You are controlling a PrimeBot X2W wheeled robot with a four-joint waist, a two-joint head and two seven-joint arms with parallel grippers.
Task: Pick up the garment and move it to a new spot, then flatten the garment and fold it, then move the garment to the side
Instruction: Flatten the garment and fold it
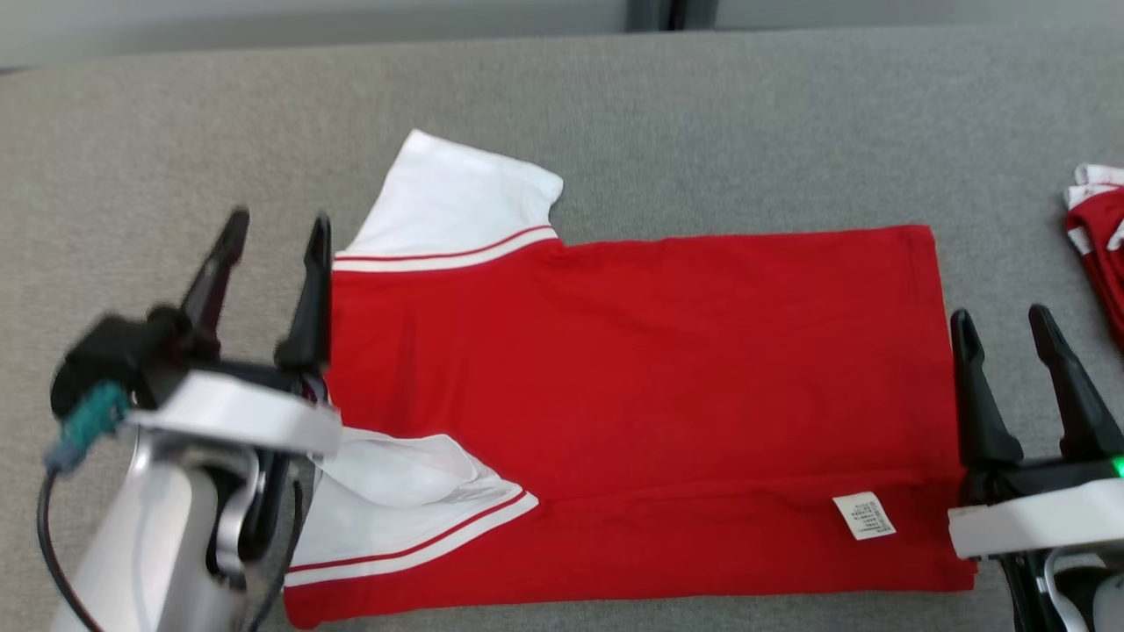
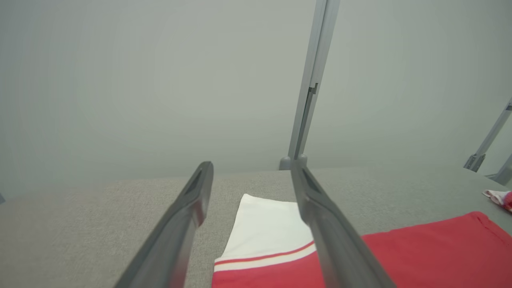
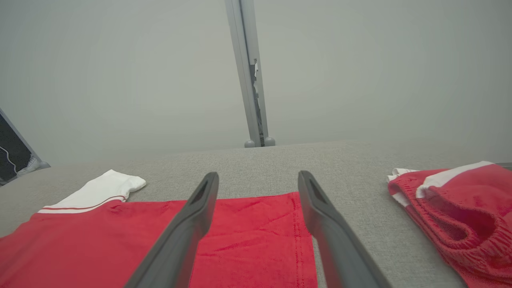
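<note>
A red T-shirt (image 1: pixel 632 404) with white sleeves lies flat on the grey table, collar end to the left, hem to the right, a small white label near its lower right corner. One white sleeve (image 1: pixel 457 206) sticks out at the top left; the other lies folded in at the lower left. My left gripper (image 1: pixel 279 230) hangs open just left of the shirt's shoulder edge, its fingers (image 2: pixel 336 236) over the bare table. My right gripper (image 1: pixel 1003 320) stands open at the hem's right edge (image 3: pixel 296 236), holding nothing.
A second bunched red and white garment (image 1: pixel 1098 237) lies at the table's right edge, also close on the right in the right wrist view (image 3: pixel 456 216). A grey upright post (image 3: pixel 250 76) rises behind the table's far edge. The grey cloth table (image 1: pixel 702 123) stretches wide behind the shirt.
</note>
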